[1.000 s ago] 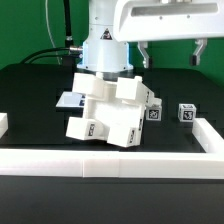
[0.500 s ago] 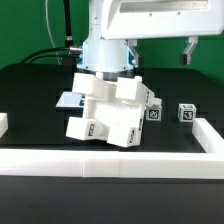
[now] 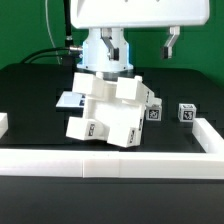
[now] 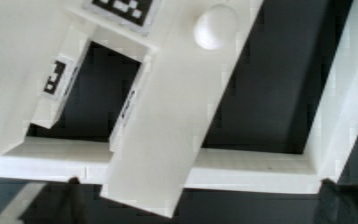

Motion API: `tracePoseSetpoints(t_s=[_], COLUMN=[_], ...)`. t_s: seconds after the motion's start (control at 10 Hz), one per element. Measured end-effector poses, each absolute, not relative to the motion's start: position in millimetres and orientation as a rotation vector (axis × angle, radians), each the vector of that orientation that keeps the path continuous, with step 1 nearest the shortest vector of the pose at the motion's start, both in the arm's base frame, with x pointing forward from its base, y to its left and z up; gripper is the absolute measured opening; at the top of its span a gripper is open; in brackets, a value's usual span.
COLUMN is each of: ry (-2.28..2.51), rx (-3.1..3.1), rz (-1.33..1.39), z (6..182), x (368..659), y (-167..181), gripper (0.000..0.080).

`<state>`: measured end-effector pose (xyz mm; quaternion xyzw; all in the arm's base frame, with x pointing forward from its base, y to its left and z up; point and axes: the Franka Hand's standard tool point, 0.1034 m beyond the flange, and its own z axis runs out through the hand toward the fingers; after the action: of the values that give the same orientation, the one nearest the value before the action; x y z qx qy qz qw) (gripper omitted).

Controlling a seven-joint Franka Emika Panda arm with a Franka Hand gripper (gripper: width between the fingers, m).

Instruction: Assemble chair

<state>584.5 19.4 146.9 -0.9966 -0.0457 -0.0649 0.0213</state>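
Note:
The partly built white chair (image 3: 108,112) stands in the middle of the black table, a blocky cluster with small tags on its faces. My gripper (image 3: 146,48) hangs above it and a little toward the exterior view's right, open and empty, touching nothing. Both fingers show clearly. A small loose tagged white block (image 3: 186,113) lies at the exterior view's right. The wrist view looks down on the chair's white slotted parts (image 4: 167,110), with my gripper (image 4: 201,200) spread wide over them and holding nothing.
A low white border wall (image 3: 110,160) runs along the table's front and turns back at the exterior view's right (image 3: 208,135). The marker board (image 3: 66,100) lies flat behind the chair at the exterior view's left. The arm's base (image 3: 105,52) stands behind the chair.
My gripper has moved toward the exterior view's left, from beyond the chair's right side to above it. It stays open. The chair and the loose block have not moved.

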Motion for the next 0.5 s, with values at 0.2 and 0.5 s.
tracePoseSetpoints(t_s=[0.2, 0.5], ry=[-0.143, -0.083], rx=[-3.103, -3.105], rz=[-0.23, -0.205], z=[136.5, 126.4], x=[588.4, 605.8], y=[14.8, 31.0], gripper=[0.0649, 0.0649])
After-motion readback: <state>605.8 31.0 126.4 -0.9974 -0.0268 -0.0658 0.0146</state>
